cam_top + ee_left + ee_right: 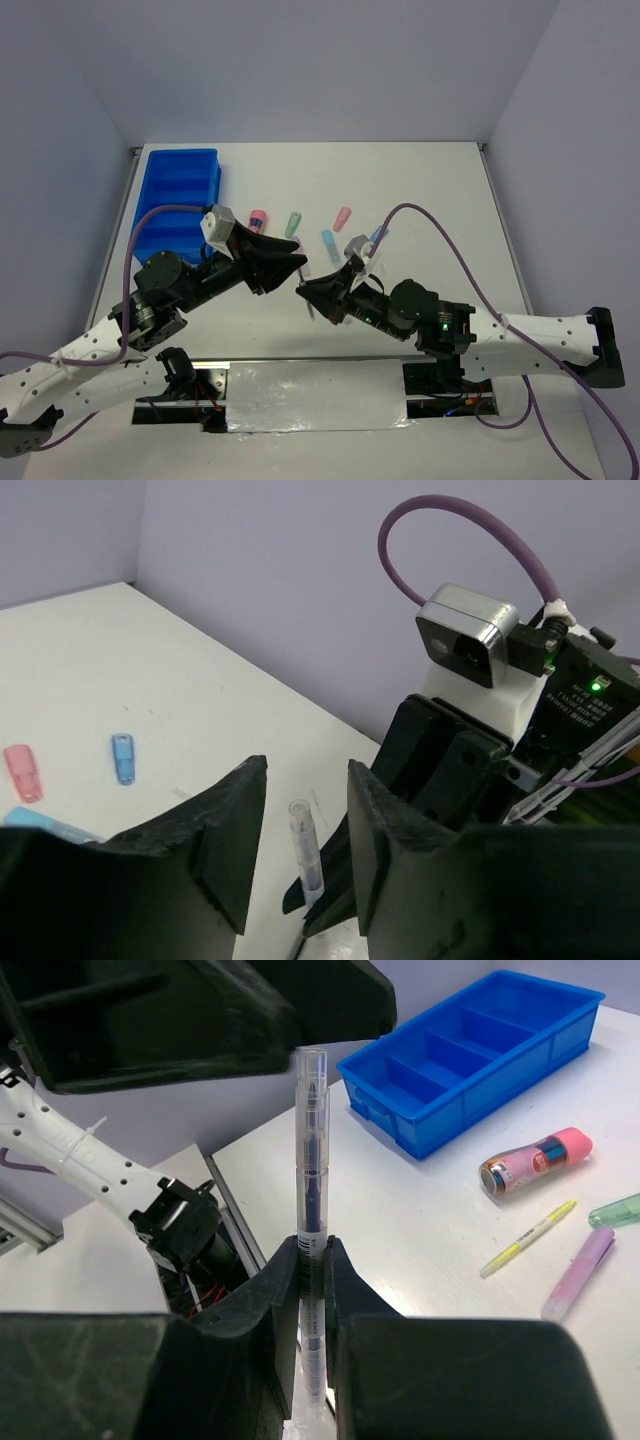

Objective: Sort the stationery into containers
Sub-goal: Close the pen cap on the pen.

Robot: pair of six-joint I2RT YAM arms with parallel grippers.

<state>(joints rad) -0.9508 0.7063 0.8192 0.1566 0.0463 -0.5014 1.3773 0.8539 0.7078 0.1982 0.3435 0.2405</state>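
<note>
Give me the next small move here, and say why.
Probably close the open left gripper on the clear dark-inked pen: the right gripper holds it clamped, and its capped end appears to sit in the gap between the left fingers.

White arm links (530, 335), black joints (160, 272), purple cables (440, 502); left claw (305, 770) and right claw (312, 1250) matte black, seemingly rough-textured.

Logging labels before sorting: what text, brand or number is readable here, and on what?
No text is readable.
White print on dark panel beside the green light: too small.
Pink-capped tube label: blurred.
Clear pen in right end effector: no readable print.
</note>
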